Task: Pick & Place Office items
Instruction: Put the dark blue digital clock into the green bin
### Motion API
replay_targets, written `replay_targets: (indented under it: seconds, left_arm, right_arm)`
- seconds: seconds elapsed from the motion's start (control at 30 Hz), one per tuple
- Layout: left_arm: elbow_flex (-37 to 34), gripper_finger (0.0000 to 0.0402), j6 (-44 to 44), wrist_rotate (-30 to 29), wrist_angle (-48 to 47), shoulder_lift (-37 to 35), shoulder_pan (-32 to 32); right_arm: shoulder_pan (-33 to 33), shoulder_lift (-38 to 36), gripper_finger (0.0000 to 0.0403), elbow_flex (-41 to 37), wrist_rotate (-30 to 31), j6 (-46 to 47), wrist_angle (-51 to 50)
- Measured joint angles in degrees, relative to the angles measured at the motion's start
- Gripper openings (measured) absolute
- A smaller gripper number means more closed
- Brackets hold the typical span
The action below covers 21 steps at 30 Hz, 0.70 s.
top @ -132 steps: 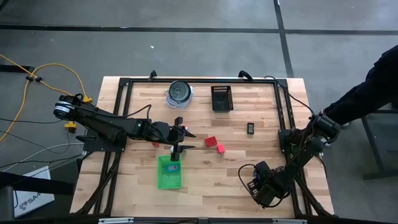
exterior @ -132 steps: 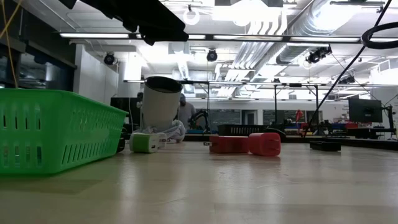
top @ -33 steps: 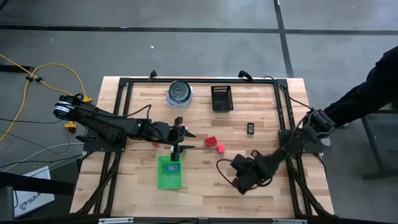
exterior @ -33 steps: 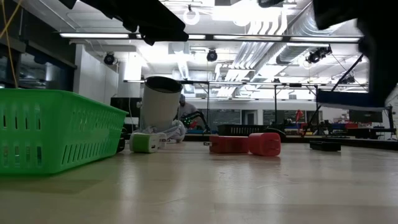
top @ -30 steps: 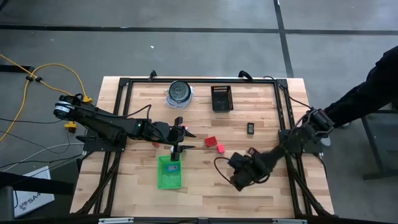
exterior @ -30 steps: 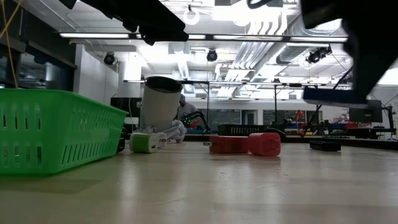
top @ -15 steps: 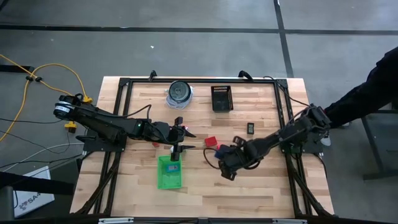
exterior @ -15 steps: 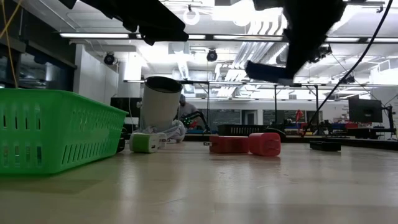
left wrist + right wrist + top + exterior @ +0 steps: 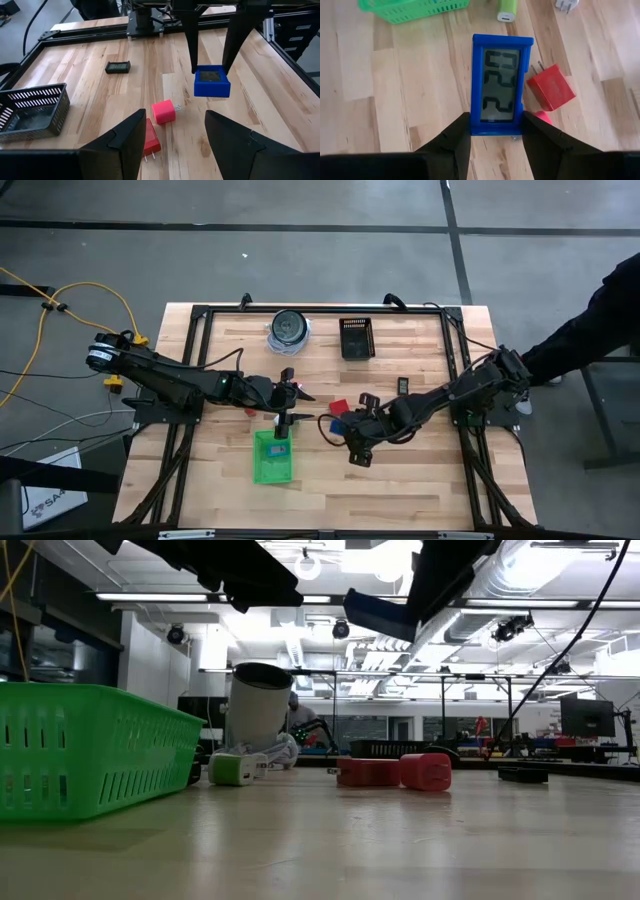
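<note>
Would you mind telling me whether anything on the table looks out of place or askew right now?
Nothing looks spilled or damaged. The red charger and pink charger lie on their sides, prongs pointing sideways. The right pincer holds a blue clock in the air above them.

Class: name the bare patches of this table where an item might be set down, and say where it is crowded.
Bare wood lies along the near edge right of the green tray, and between the black basket and the small black device. It is crowded mid-table, around the red blocks and both claws.
</note>
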Motion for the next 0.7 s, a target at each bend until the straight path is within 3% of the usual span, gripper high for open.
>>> replay_targets:
  seconds: [0.37, 0.57, 0.7]
  left_arm:
    - [0.0, 0.0195, -0.3, 0.0, 1.4, 0.0, 0.0]
    - [0.0, 0.0195, -9.9, 0.1, 5.2, 0.0, -0.5]
    - [0.0, 0.0195, -11.3, 0.1, 6.5, 0.0, -0.5]
  right_arm:
    - [0.0, 0.0, 0.0142, 0.0, 3.4, -0.5, 0.0]
    - [0.0, 0.0, 0.0142, 0.0, 5.5, -1.7, 1.1]
    - [0.0, 0.0, 0.0142, 0.0, 5.5, -2.5, 1.6]
